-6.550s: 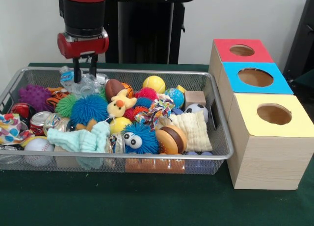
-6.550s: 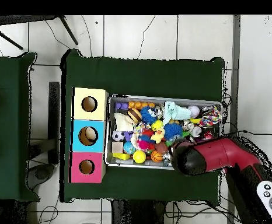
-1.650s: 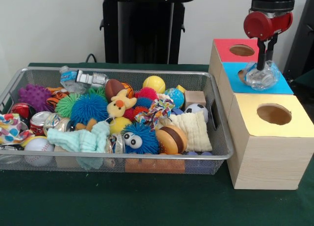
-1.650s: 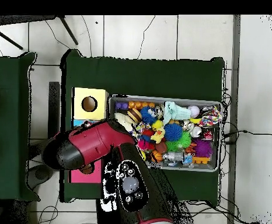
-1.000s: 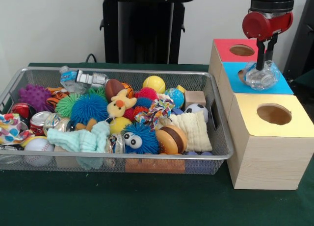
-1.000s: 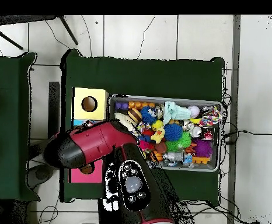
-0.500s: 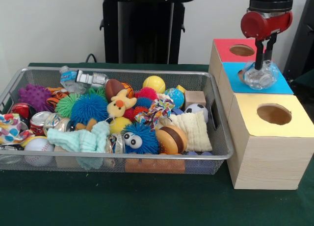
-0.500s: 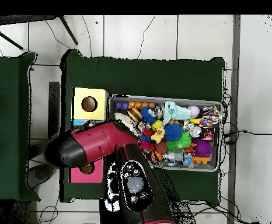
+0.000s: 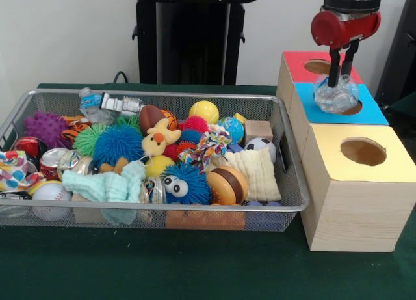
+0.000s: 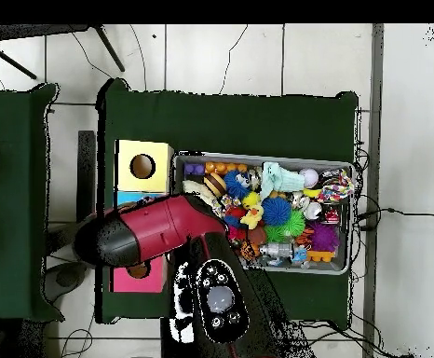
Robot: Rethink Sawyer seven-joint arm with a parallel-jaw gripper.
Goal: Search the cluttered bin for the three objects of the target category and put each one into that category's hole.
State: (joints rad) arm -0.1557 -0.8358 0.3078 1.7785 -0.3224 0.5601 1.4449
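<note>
Nearest to you in the front view, the green-covered table (image 9: pixel 195 267) is carrying the cluttered bin (image 9: pixel 162 209), a wide silver wire-mesh basket lying along the left and centre. You are looking at a pile of toys filling it: a white baseball (image 9: pixel 51 194) at the near left corner, a mint-green cloth (image 9: pixel 110 186) beside it, a blue fuzzy toy with eyes (image 9: pixel 182 183) and a brown wooden burger (image 9: pixel 227 185) along the near wall. Further in, a yellow plush duck (image 9: pixel 158 140) is sitting between a blue spiky ball (image 9: pixel 118 144) and a knotted rope toy (image 9: pixel 207 147). A yellow ball (image 9: pixel 204 110) and a crushed water bottle (image 9: pixel 97 105) are lying against the far wall, and a purple spiky ball (image 9: pixel 45 127) is resting at the far left.

To the right of the bin, three wooden boxes are standing in a row running away from you: the gold-topped box (image 9: pixel 354 183) nearest, the blue-topped box (image 9: pixel 374 111) behind it, and the red-topped box (image 9: pixel 305 66) farthest.

Above the blue-topped box, the red and black arm is holding its hand (image 9: pixel 340 75) clenched on a clear plastic bottle (image 9: pixel 336 95), which is hanging over that box's hole. In the overhead view the arm (image 10: pixel 155 233) is covering the blue and red boxes.
</note>
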